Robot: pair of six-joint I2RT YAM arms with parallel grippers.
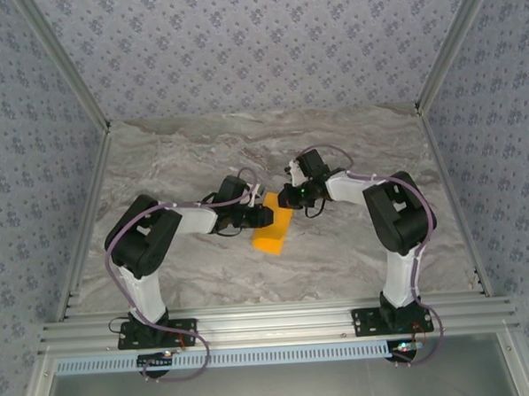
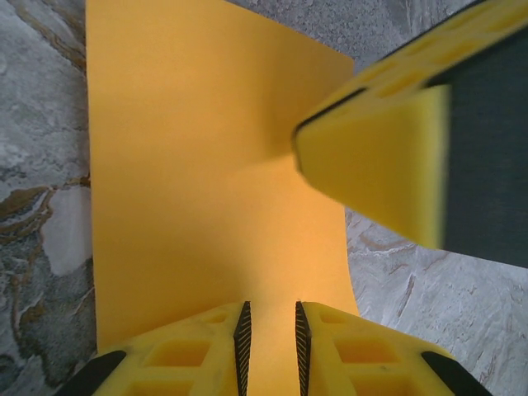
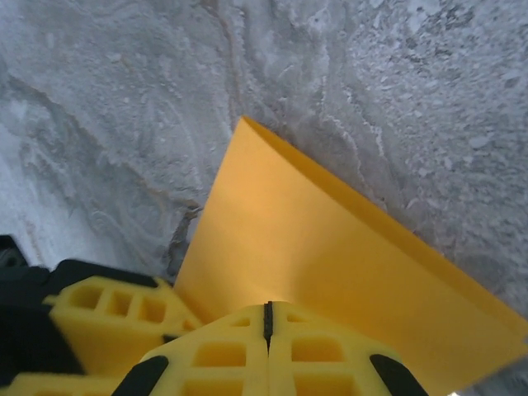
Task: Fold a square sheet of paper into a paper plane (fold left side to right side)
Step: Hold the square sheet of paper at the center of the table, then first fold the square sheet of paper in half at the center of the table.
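Observation:
The square sheet of paper lies on the marble table, doubled over into an orange-yellow rectangle; in the right wrist view the paper shows two layers along its far edge. My left gripper sits low over the sheet's left side. Its jaws stand a narrow gap apart, with only flat paper showing in that gap. My right gripper is at the sheet's far end, shut, its closed tip resting on the top layer. Its fingers come in from the right in the left wrist view.
The grey marble tabletop spreads around the sheet. Aluminium frame rails run along the near edge, and patterned walls close in the sides and back. The two grippers are close together over the paper.

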